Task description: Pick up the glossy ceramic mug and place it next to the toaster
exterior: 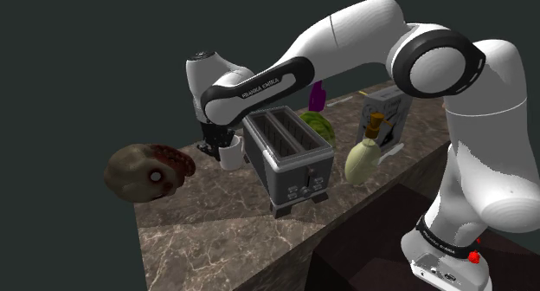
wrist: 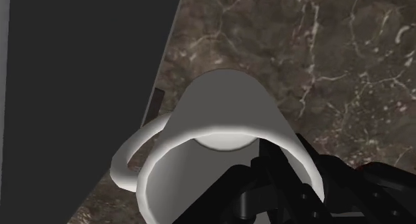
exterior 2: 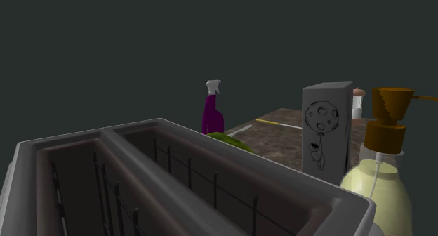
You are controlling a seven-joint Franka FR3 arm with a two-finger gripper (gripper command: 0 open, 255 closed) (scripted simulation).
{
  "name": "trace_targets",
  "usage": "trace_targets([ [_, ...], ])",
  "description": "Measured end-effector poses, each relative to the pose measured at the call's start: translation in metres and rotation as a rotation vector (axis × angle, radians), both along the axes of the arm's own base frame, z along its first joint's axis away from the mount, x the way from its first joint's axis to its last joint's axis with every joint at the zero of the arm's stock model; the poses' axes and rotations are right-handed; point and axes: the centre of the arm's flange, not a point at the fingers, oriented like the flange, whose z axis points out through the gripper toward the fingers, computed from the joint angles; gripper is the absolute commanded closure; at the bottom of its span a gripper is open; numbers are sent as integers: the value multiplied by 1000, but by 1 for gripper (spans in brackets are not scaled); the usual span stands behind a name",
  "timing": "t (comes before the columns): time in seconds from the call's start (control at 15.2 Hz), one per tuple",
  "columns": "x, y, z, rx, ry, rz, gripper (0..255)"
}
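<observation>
Here, 1 white mug (exterior: 232, 153) sits left of centre in the shoulder view, just beside the 1 toaster (exterior: 290, 155), which is plausibly its goal spot. The black gripper (exterior: 211, 147) hangs at its rim, probably for a wall grasp; whether it is clamped or loose, I cannot tell. To the right are 1 pump bottle (exterior: 363, 157), 1 purple spray bottle (exterior: 318, 97) and 1 printed carton (exterior: 387, 110).

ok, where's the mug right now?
In the shoulder view the white mug is just left of the toaster, close to the far edge of the marbled counter, directly under the gripper.
</observation>
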Motion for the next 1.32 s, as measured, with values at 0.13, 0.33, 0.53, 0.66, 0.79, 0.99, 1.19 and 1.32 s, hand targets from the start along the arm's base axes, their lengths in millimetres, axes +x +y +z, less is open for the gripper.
trace_targets([
  [0.13, 0, 0, -5, 0, 0, 0, 255],
  [0.33, 0, 0, -6, 0, 0, 0, 255],
  [0.53, 0, 0, -6, 0, 0, -1, 0],
  [0.66, 0, -1, -6, 0, 0, -1, 0],
  [0.79, 0, -1, -6, 0, 0, -1, 0],
  [0.99, 0, 1, 10, 0, 0, -1, 0],
  [1.19, -4, 1, 36, 0, -1, -1, 0],
  [1.32, -4, 2, 42, 0, 0, -1, 0],
])
